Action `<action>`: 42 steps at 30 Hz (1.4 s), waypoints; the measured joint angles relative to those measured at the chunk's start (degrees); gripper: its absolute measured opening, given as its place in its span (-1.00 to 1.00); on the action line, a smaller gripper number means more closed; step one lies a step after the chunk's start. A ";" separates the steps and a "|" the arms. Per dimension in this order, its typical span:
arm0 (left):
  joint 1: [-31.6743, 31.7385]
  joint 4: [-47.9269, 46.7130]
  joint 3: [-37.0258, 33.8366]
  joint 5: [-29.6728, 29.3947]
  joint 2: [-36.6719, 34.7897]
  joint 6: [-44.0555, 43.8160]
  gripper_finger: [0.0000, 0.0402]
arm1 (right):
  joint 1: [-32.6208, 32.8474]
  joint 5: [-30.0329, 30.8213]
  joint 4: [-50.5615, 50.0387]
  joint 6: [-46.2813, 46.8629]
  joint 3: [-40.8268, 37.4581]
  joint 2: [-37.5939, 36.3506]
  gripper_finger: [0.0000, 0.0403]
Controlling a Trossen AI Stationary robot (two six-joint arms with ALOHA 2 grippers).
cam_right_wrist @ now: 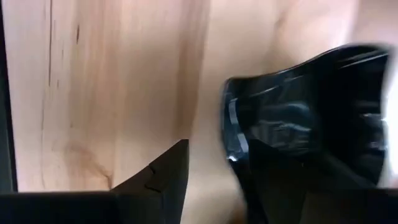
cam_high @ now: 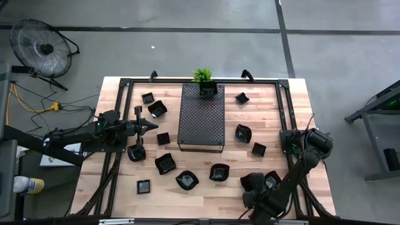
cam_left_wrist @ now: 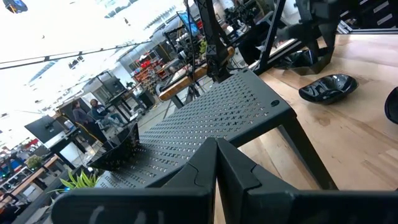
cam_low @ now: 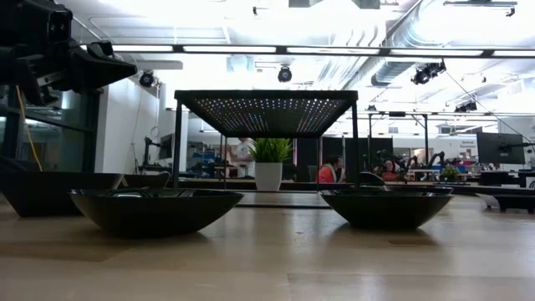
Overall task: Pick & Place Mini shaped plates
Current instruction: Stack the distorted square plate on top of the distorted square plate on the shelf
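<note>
I count about fifteen small glossy black mini shaped plates point(cam_high: 165, 164), square, wavy and rounded, lying upright and scattered around the perforated tray point(cam_high: 201, 117).

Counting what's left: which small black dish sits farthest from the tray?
The rightmost dish, near the table's front right corner; every other dish lies closer to the tray.

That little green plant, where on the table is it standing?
In the high view the green plant stands at the table's far edge, near the middle, at the far end of the perforated tray, with a small black dish off to its right.
</note>
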 joint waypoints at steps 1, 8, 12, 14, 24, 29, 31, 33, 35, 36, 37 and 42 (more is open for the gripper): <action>-0.01 0.00 0.00 0.00 -0.02 -0.01 -0.99 | 0.00 -0.47 0.76 0.47 -0.70 0.00 -0.20; -0.02 0.00 0.00 0.00 0.00 0.00 -0.99 | -0.12 -0.01 1.52 0.17 -1.48 0.00 -0.20; -0.02 0.00 0.01 0.00 -0.01 0.00 -0.99 | -0.15 0.34 1.02 -0.17 -1.43 0.00 -0.22; -0.02 0.00 0.01 0.00 -0.02 -0.01 -0.99 | -0.15 -0.48 1.05 -0.46 -1.43 -0.03 -0.25; 0.00 0.00 0.02 0.00 -0.02 0.00 -0.99 | -0.15 -1.11 -2.12 -0.88 1.21 -0.44 -0.45; -0.01 0.00 0.01 0.00 0.00 0.00 -0.99 | -0.15 -1.14 -2.17 -1.41 1.08 -0.44 -0.53; 0.00 0.00 0.01 0.00 0.00 0.00 -0.99 | -0.15 -1.04 -2.16 -1.58 1.08 -0.44 -0.55; -0.02 0.00 0.02 0.00 -0.02 0.00 -0.99 | -0.15 -1.04 -2.16 -1.60 1.08 -0.44 -0.59; -0.02 0.00 0.00 0.00 -0.01 0.00 -0.99 | -0.15 -1.11 -2.15 -1.60 1.08 -0.44 -0.63; -0.01 0.00 0.01 0.00 0.00 0.00 -0.99 | -0.15 -1.14 -2.17 -1.61 1.08 -0.44 -0.66; -0.02 0.00 0.01 0.00 -0.01 0.00 -0.99 | -0.15 -1.22 -2.15 -1.61 1.08 -0.44 -0.69; -0.01 0.00 0.01 0.00 -0.01 0.00 -0.99 | -0.15 -1.27 -2.15 -2.67 1.08 -0.44 -0.89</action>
